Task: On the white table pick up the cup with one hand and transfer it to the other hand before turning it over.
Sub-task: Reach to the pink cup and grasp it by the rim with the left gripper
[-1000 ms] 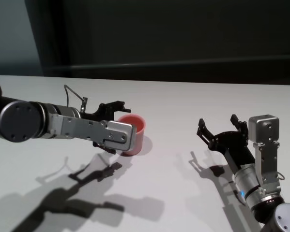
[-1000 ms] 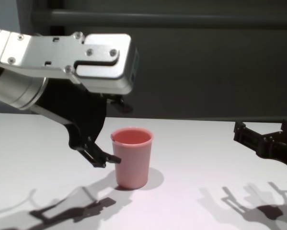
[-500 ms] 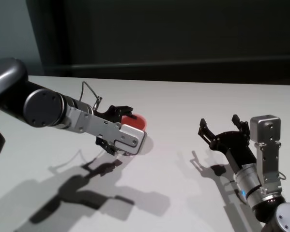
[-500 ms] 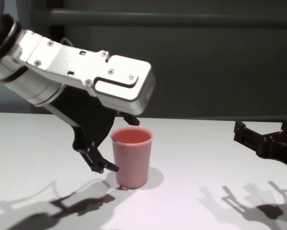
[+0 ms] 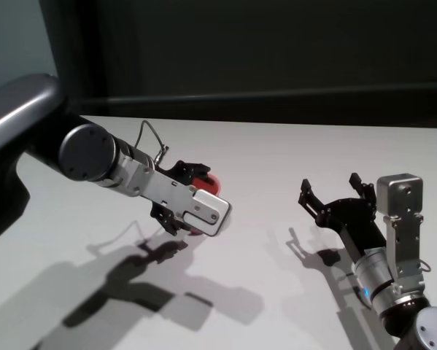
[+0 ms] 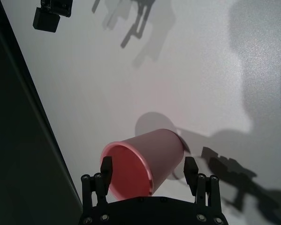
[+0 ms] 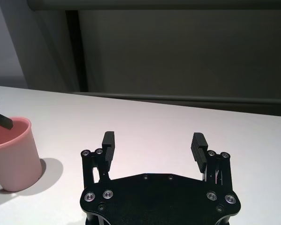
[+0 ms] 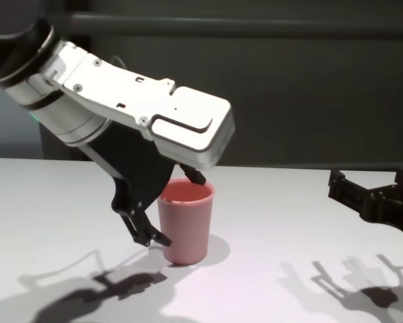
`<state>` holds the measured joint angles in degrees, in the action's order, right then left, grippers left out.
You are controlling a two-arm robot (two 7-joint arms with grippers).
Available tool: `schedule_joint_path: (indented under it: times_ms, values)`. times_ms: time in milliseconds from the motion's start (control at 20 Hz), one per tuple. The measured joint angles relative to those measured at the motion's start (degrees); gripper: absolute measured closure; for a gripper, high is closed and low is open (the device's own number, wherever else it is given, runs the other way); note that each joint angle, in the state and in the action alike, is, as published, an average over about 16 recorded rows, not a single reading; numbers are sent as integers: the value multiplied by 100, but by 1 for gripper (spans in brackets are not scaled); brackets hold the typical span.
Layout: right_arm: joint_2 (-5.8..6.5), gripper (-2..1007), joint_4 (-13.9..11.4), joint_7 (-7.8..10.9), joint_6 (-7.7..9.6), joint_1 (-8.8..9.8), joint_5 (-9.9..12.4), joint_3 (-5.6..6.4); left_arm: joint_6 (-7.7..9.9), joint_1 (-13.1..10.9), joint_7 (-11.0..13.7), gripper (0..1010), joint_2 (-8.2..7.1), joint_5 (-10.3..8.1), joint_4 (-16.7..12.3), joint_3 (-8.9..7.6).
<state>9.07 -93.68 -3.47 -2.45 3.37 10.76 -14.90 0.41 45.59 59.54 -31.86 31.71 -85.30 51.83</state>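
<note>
**A:** What's your setup looking like right now?

**B:** You've got the white table (image 5: 276, 153), plain matte and unmarked, with a dark wall behind it and a horizontal rail running along that wall. Hard light is throwing sharp arm shadows onto the tabletop in front of you.

**A:** Anything in the way?

**B:** Not much around. On your left, the left claw (image 8: 173, 207) reaches down at an angle from its silver-and-black wrist, fingers spread wide on either side of the cup (image 8: 185, 221). One fingertip sits low beside the cup's wall, the other up at the far rim. You can't tell from these views whether either one actually touches it. From the head camera that wrist housing covers most of the cup, so you only see a sliver of pink.

**A:** And the cup itself?

**B:** Small pink tumbler, no handle, smooth, wider at the rim than the base. It's upright on the table, left of centre, mouth up.

**A:** Right side?

**B:** Your right claw (image 5: 333, 192) hovers well apart from the cup, fingers spread, nothing in them.
</note>
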Motion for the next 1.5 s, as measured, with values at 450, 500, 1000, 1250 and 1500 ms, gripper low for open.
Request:
schedule_joint_path:
  times_ms: [450,500,1000,1250,1500]
  values:
    - [0,3,0,0,0,0,0,0,-164,286,189,9,193,37,351,296]
    - [0,3,0,0,0,0,0,0,-181,310,201,10,208,37,385,321]
    - [0,3,0,0,0,0,0,0,-366,481,227,40,253,-8,635,496]
    - [0,3,0,0,0,0,0,0,-467,523,217,112,218,-63,695,554]
    - [0,3,0,0,0,0,0,0,-561,543,204,238,168,-143,727,607]
